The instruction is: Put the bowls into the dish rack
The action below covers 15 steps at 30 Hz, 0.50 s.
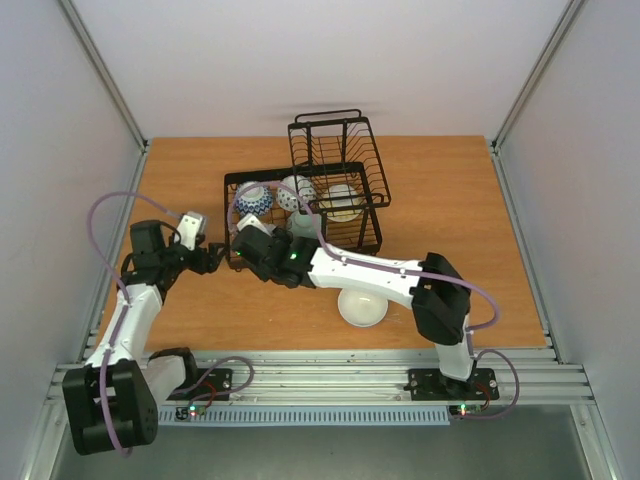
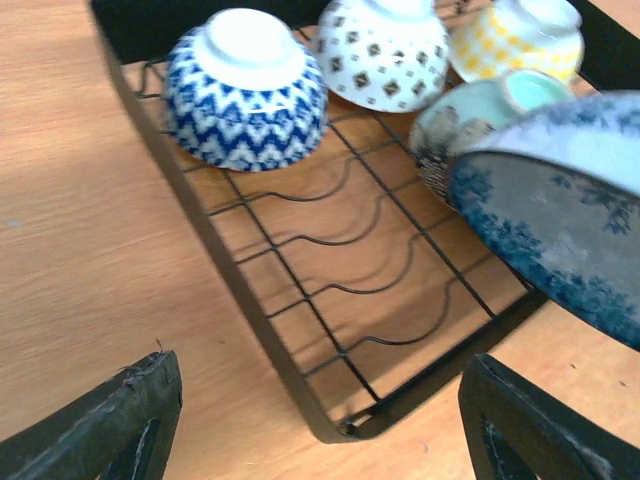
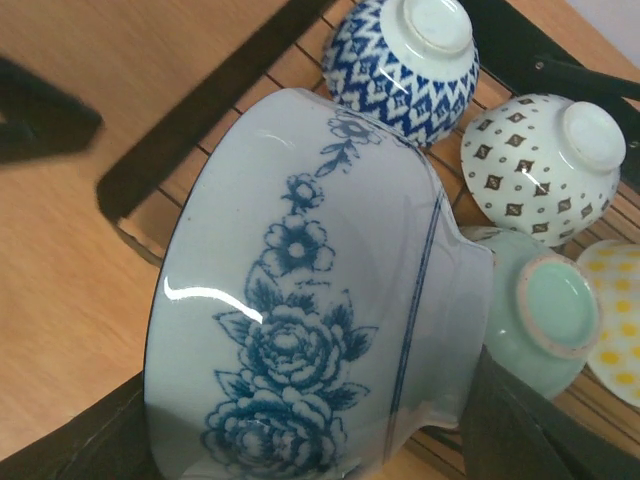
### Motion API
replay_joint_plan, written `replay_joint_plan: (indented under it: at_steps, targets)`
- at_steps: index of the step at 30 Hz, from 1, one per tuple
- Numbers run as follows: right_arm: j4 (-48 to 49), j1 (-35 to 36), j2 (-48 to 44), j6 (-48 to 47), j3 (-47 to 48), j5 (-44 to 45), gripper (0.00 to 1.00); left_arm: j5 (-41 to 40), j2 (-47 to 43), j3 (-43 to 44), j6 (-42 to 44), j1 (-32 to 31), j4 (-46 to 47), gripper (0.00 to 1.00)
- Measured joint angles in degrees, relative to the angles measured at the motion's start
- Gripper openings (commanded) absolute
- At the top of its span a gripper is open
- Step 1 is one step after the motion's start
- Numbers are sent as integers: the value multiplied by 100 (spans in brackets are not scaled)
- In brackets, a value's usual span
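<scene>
The black wire dish rack (image 1: 365, 225) stands mid-table, with its raised basket (image 1: 335, 140) behind. Several bowls lie upturned in its lower basket: a blue zigzag one (image 2: 245, 85), a white dotted one (image 2: 385, 50), a yellow checked one (image 2: 515, 35) and a pale green one (image 3: 550, 310). My right gripper (image 3: 310, 440) is shut on a white bowl with blue flowers (image 3: 310, 300), held tilted over the rack's near left corner (image 2: 330, 420). A cream bowl (image 1: 362, 306) sits on the table under my right arm. My left gripper (image 2: 320, 440) is open and empty beside that corner.
The orange wooden table (image 1: 450, 200) is walled on three sides. My right arm (image 1: 370, 272) stretches leftward across the front of the rack. My left gripper (image 1: 212, 258) and right gripper (image 1: 255, 250) are close together at the rack's left front.
</scene>
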Motion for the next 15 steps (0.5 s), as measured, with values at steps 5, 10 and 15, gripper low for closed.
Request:
replay_joint_plan:
  at_steps: [5,10,15]
  targets:
    - [-271,0,457,-326,533,343,1,-20,149,0,-289,264,192,77]
    - [-457,0,918,-605,1132,638,1,-2,195,0,-382,284,210,77]
    - [-667,-2,1432,-787,1661,857,1,4,195,0,-435,310,240,77]
